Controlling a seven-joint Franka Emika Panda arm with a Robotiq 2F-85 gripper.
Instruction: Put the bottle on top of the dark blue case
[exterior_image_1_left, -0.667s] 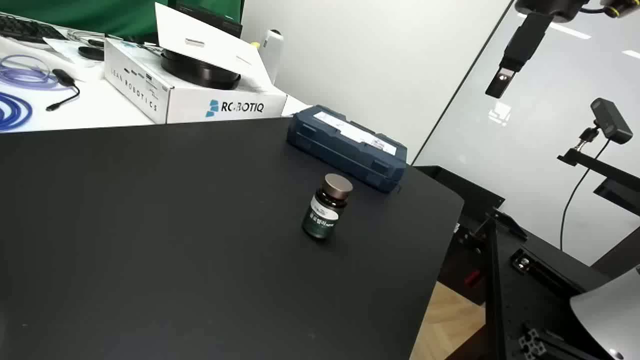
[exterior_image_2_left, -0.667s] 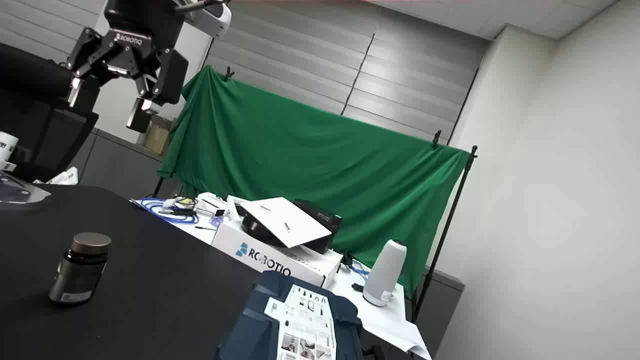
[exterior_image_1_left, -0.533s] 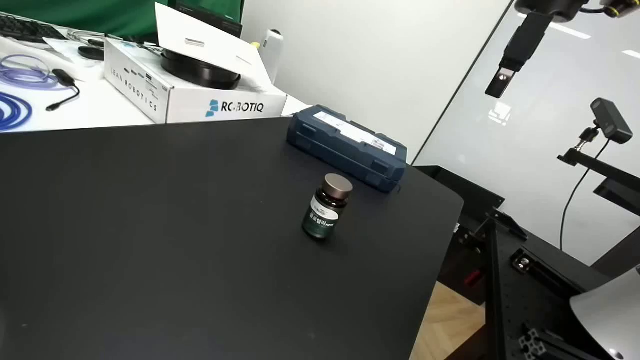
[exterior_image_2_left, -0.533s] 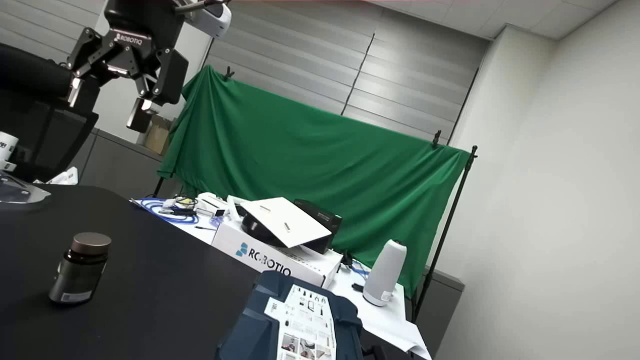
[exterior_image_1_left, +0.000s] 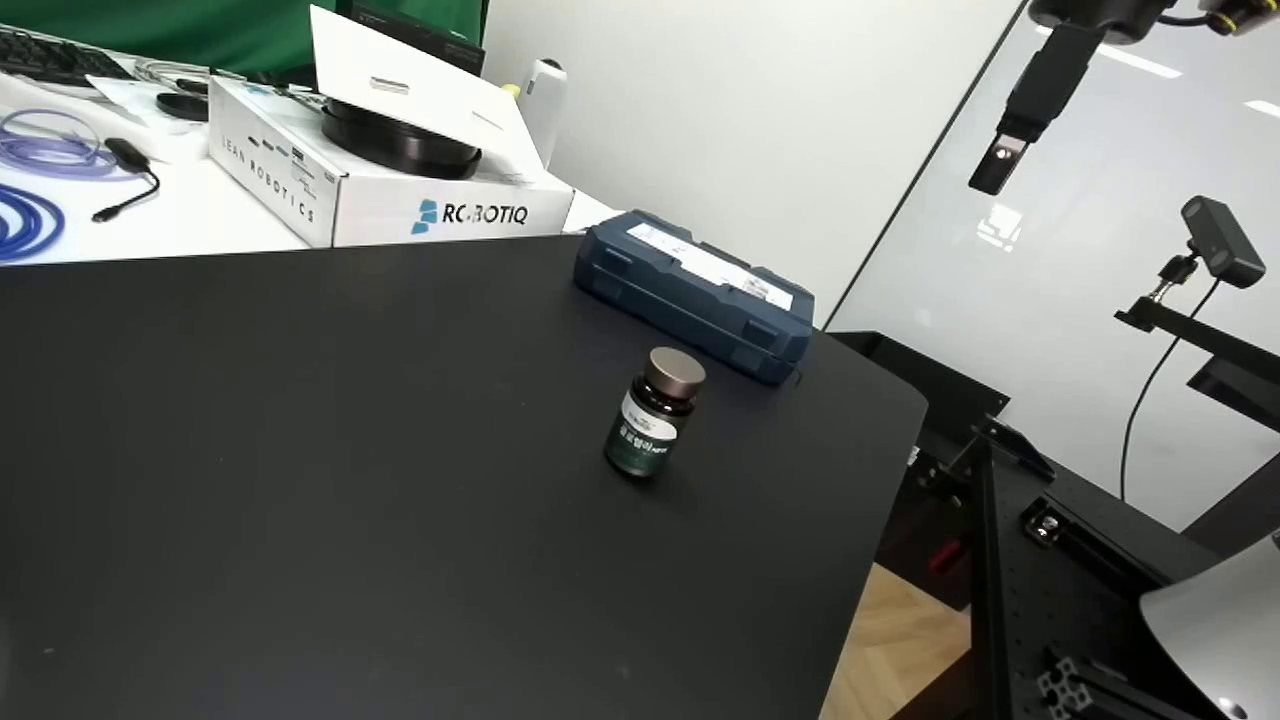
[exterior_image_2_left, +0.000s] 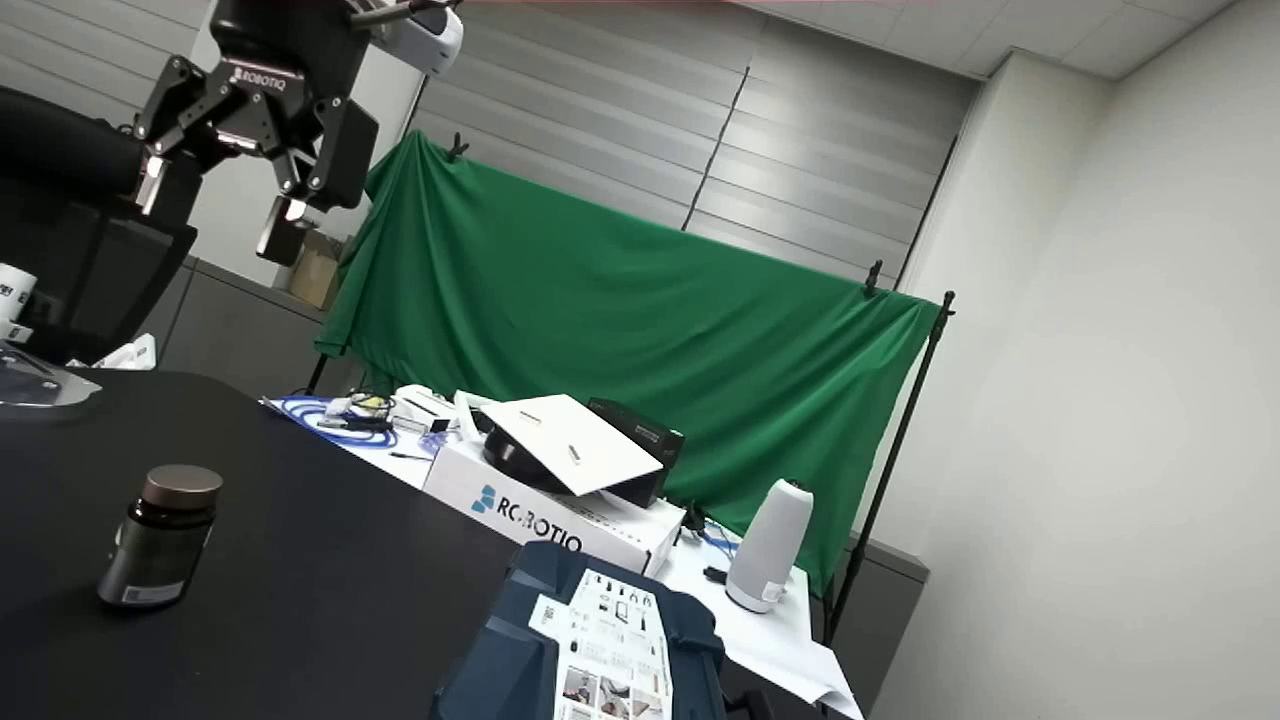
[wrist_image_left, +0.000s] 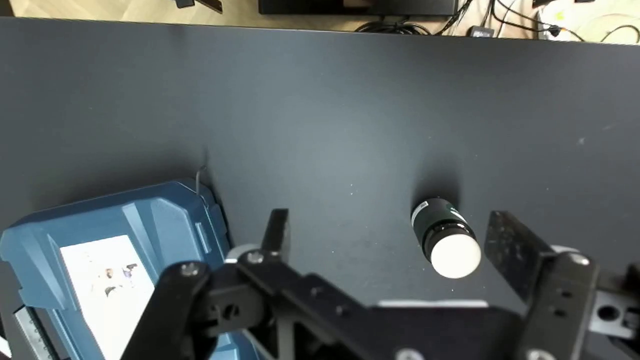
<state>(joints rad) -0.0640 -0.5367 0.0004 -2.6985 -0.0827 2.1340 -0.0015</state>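
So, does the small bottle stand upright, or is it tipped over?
Upright: in both exterior views the bottle rests on its base, cap on top.

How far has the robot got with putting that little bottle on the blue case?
Nothing looks done yet: the bottle stands on the black table, apart from the dark blue case. Nothing is in hand either: the gripper hangs open and empty. Left: grasping, lifting and setting the bottle on the case's lid.

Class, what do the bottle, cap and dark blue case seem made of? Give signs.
The bottle: glossy glass or plastic, given its small bright highlights.
The cap: satin metal or metallic-coated plastic, given its soft brownish sheen.
The dark blue case: probably matt plastic, given its moulded ridges.
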